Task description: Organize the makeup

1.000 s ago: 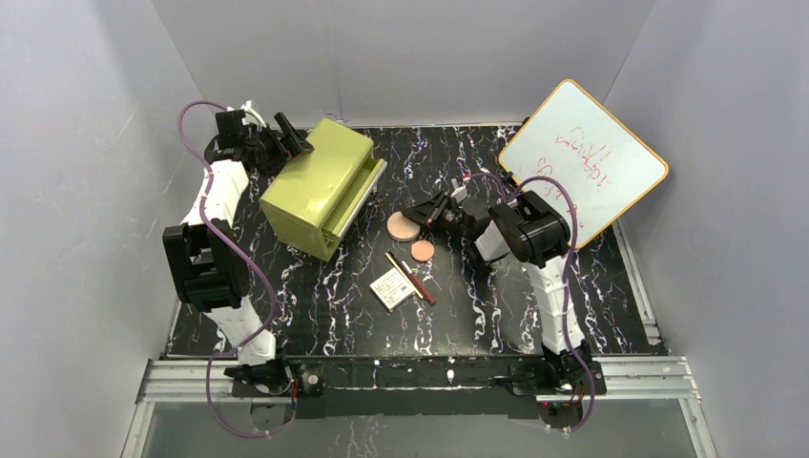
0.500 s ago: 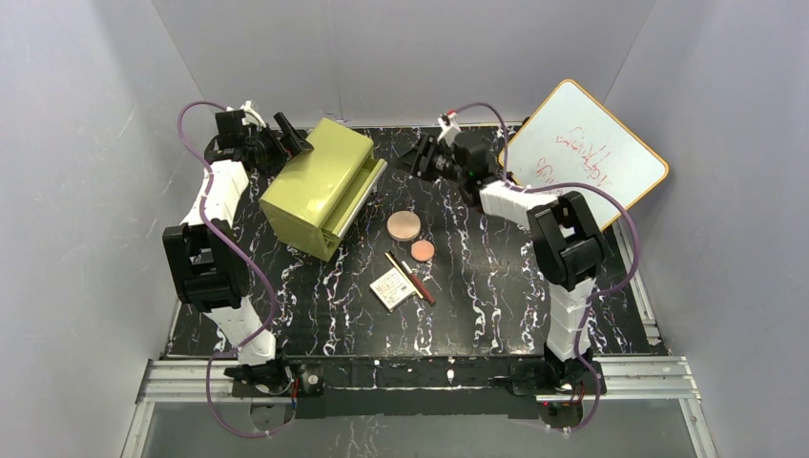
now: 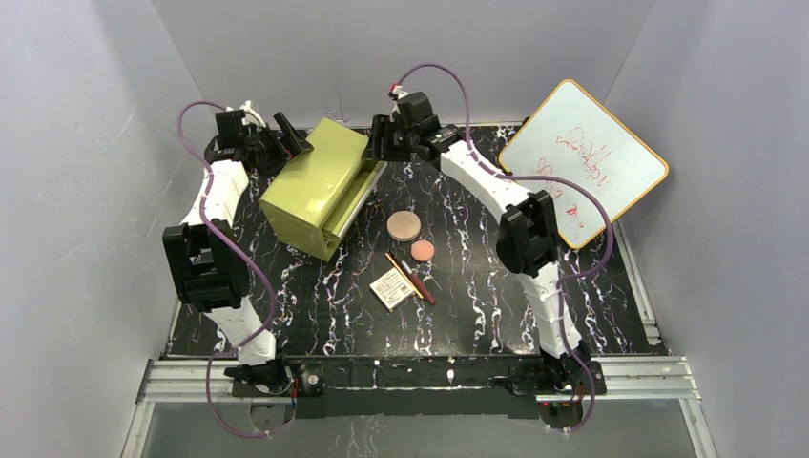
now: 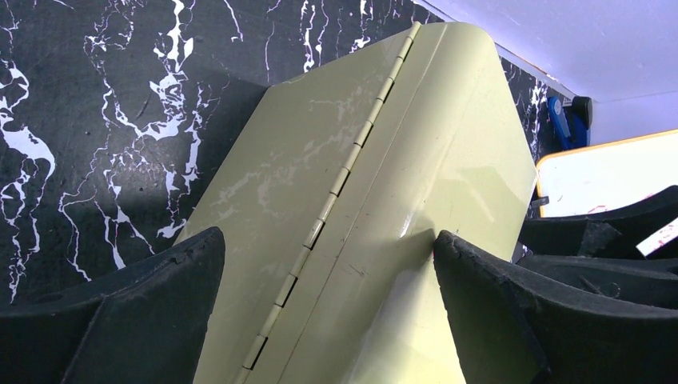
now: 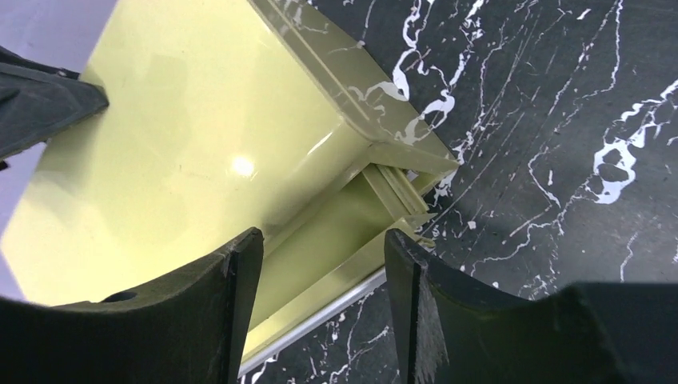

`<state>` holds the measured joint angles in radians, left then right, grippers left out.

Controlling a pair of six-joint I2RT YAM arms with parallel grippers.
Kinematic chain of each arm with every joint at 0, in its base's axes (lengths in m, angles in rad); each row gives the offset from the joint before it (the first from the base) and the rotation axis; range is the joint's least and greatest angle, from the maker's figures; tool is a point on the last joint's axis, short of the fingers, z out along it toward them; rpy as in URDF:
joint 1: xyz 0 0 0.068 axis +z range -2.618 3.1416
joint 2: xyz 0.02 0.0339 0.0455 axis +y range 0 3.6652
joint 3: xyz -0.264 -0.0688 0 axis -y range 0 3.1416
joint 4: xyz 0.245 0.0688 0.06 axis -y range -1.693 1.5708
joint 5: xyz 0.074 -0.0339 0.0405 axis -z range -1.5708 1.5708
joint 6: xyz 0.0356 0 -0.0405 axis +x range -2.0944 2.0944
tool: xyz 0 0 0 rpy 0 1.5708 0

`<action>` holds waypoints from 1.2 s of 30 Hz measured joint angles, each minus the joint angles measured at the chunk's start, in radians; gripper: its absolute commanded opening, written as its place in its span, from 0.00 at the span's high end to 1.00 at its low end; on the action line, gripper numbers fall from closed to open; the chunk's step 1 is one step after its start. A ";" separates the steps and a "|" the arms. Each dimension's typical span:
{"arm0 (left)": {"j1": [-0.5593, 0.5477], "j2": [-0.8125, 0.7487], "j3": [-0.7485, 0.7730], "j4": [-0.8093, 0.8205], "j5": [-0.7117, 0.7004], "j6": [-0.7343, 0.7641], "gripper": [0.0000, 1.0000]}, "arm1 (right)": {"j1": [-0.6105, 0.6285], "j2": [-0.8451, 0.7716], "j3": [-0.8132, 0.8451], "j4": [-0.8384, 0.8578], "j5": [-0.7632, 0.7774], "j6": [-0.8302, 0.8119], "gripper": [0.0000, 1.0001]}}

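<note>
The makeup lies on the marble tabletop mid-scene: a larger pinkish-tan disc (image 3: 404,225), a smaller disc (image 3: 423,250), a cream printed palette (image 3: 391,288), a thin gold pencil (image 3: 400,272) and a dark red pencil (image 3: 421,286). My left gripper (image 3: 291,136) is open, its fingers against the back top of the olive-green drawer box (image 3: 320,186), whose hinged lid fills the left wrist view (image 4: 352,208). My right gripper (image 3: 379,143) is open and empty, hovering at the box's far right corner over the slightly pulled-out drawer (image 5: 352,240).
An orange-framed whiteboard (image 3: 582,157) leans at the back right. Grey walls enclose the black marble table (image 3: 496,286). A metal rail (image 3: 420,372) runs along the near edge.
My right arm has swung from above the discs up and leftward to the box's drawer corner. The left arm and the makeup have not moved.
</note>
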<state>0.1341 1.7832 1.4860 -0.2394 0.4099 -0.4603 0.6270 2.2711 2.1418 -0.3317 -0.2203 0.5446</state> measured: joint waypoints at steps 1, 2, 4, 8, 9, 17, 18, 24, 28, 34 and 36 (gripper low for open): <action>0.000 0.000 0.000 0.000 -0.001 0.000 0.01 | 0.012 0.019 0.052 -0.055 0.031 -0.011 0.31; 0.000 0.000 0.000 0.000 -0.002 0.000 0.01 | 0.022 0.032 0.093 -0.098 0.057 -0.025 0.30; 0.000 -0.001 0.000 0.000 -0.003 0.000 0.01 | 0.042 0.053 0.159 -0.188 0.109 -0.045 0.26; 0.000 -0.003 0.000 -0.001 -0.007 0.003 0.01 | 0.079 0.060 0.194 -0.296 0.206 -0.080 0.23; 0.000 -0.005 0.000 -0.002 -0.009 0.004 0.01 | 0.087 0.060 0.194 -0.319 0.229 -0.087 0.22; 0.000 -0.013 -0.006 -0.003 -0.018 0.008 0.01 | 0.117 0.062 0.193 -0.396 0.358 -0.134 0.19; 0.000 -0.013 -0.006 -0.004 -0.019 0.010 0.01 | 0.121 0.062 0.194 -0.396 0.372 -0.137 0.19; 0.000 -0.019 -0.011 -0.003 -0.027 0.015 0.01 | 0.135 0.062 0.200 -0.399 0.424 -0.158 0.18; 0.002 -0.028 -0.019 -0.005 -0.030 0.019 0.01 | 0.142 0.062 0.200 -0.400 0.449 -0.166 0.17; 0.003 -0.029 -0.019 -0.006 -0.031 0.022 0.01 | 0.148 0.062 0.192 -0.389 0.473 -0.182 0.16; 0.003 -0.029 -0.019 -0.006 -0.031 0.022 0.01 | 0.149 0.062 0.177 -0.369 0.475 -0.182 0.15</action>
<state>0.1368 1.7538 1.4670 -0.2459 0.3786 -0.4381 0.7761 2.3329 2.3188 -0.7006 0.2546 0.3630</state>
